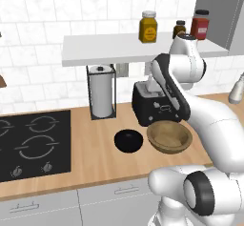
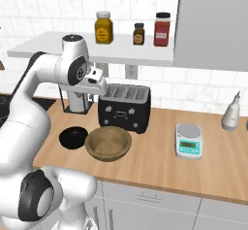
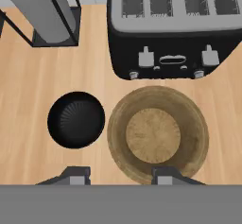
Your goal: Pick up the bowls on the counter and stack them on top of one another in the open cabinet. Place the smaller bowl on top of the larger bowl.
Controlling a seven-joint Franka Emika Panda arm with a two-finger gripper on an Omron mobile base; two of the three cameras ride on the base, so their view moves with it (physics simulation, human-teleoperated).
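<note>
Jaws stand apart and hold nothing, the two dark fingertips (image 3: pixel 78 172) showing at the bottom of the hand view with bare table (image 3: pixel 28 100) and a bowl rim between them. Directly below and slightly toward one tip lies the larger bowl (image 3: pixel 157 135), wide, shallow and wooden; the smaller bowl (image 3: pixel 75 119), glossy black, sits just beside it toward the other tip, close to it but apparently not touching. Beyond both bowls stands a black toaster (image 3: pixel 172 27), its front very near the wooden rim, and a paper towel holder (image 3: pixel 54 12) stands beyond the black bowl. The open cabinet (image 1: pixel 109 48) runs above the toaster and carries three jars (image 2: pixel 104 27). Neither bowl has been lifted, so the task appears to be at its start. Risks, as judged: a descent centred as now would straddle the wooden rim's near edge and could nudge the black bowl aside; a thick, sloped wooden rim may slip from a narrow pinch; a lift taken straight back could strike the toaster or the shelf's front edge; crowding by the jars could limit placement room.
</note>
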